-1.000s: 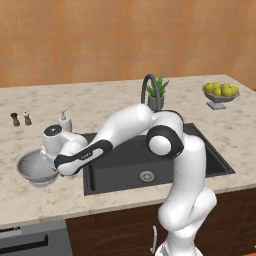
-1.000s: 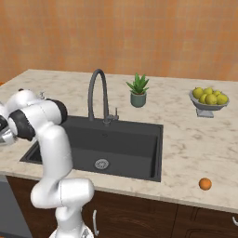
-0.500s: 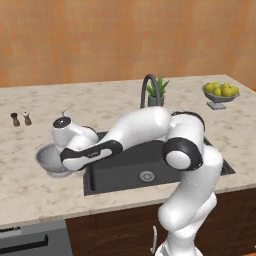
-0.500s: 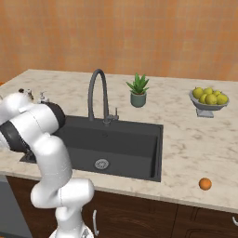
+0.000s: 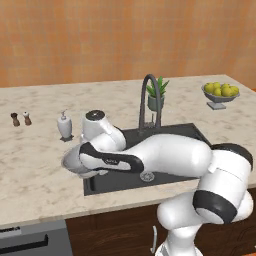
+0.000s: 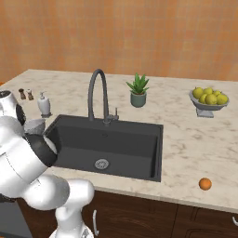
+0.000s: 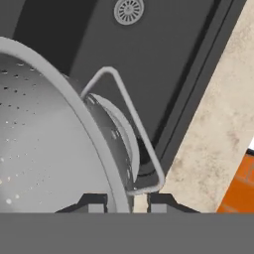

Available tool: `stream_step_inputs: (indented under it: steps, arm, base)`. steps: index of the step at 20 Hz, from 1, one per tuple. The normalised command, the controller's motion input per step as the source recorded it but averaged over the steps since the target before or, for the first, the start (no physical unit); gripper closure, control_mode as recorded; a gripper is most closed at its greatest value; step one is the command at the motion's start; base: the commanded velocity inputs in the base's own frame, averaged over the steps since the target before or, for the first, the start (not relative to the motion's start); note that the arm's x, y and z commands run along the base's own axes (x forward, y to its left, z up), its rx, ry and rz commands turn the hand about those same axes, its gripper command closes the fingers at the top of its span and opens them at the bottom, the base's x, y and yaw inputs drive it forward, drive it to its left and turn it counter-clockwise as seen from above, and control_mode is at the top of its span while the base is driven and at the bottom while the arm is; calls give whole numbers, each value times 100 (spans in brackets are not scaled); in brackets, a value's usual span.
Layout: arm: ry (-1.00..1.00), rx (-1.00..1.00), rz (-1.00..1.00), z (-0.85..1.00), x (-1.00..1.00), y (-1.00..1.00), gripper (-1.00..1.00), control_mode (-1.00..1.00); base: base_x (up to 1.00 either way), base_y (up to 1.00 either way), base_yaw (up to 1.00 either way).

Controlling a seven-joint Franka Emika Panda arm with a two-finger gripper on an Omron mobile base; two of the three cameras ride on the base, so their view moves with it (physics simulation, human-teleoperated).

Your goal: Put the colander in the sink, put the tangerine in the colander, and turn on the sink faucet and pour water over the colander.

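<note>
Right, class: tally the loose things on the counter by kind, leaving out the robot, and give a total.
Colander: 1
Tangerine: 1
Fruit bowl: 1
Potted plant: 1
Pump bottle: 1
Shakers: 2
Total: 7
</note>
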Motion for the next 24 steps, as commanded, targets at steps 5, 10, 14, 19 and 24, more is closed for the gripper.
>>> stream_step_inputs:
  steps: [5,10,14,19,24]
  arm:
    - [0,14,0,25,-29,-94,100,-100]
    - [-1,16,-1,20,-23,-94,100,-100]
    - [0,20,0,12,-19,-93,100,-100]
    - [1,12,0,17,-10,-80,100,-100]
    - [0,3,0,8,0,-74,100,-100]
  base:
    - [0,0,0]
    - [0,0,0]
    - [0,0,0]
    - [0,0,0]
    - [0,0,0]
